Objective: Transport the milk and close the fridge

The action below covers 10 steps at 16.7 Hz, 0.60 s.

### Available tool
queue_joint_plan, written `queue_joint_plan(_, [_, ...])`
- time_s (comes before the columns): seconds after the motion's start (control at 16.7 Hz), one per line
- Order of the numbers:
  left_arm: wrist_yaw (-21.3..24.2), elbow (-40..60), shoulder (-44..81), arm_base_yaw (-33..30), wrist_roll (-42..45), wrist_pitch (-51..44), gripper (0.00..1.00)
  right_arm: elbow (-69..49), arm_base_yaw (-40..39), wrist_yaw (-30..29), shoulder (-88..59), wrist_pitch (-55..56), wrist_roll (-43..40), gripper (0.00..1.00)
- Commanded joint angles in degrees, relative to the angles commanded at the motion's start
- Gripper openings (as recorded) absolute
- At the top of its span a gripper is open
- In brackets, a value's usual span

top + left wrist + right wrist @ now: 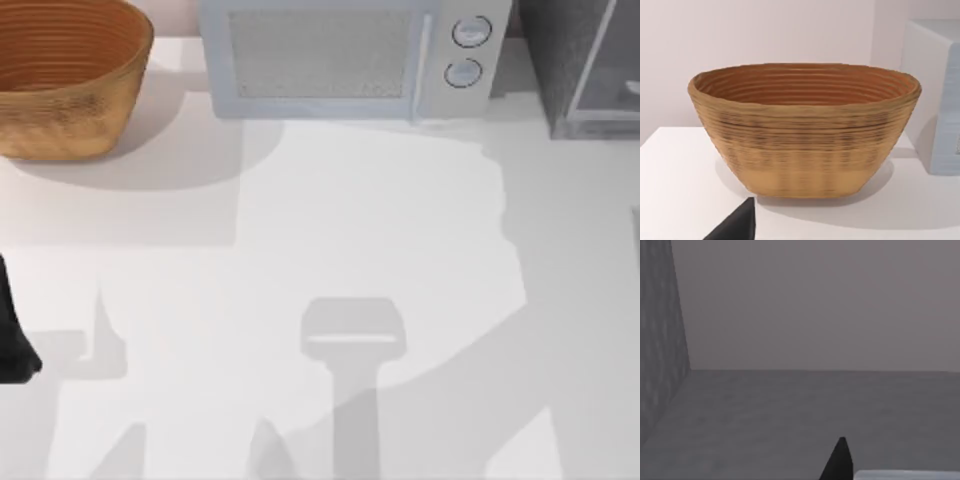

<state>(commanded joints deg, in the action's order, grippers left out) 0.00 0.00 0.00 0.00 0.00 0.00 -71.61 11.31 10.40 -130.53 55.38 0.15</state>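
Top view: my left arm (12, 335) sits parked at the counter's (330, 250) left edge. The fridge (578, 60) stands back right beside the microwave (340, 55). Ahead of my left tool stands the basket (805, 130). Whether either tool is spread, I cannot tell.

The left arm (14, 335) is a black, smooth shape at the left edge of the top view, rounded at its lower end, with no marks or cables to see. In the left wrist view a black finger (737, 225) has a flat, slanted edge. In the right wrist view a black finger (838, 460) comes to a sharp point.
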Motion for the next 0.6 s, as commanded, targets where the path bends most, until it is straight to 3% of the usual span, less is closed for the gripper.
queue_joint_plan(0.36, [0.0,0.0,0.0,0.0,0.0,0.0,1.0,-0.2,0.2,0.1,-0.2,-0.1,-0.1,0.0])
queue_joint_plan(0.6, [0.0,0.0,0.0,0.0,0.0,0.0,1.0,-0.2,0.2,0.1,-0.2,-0.1,-0.1,0.3])
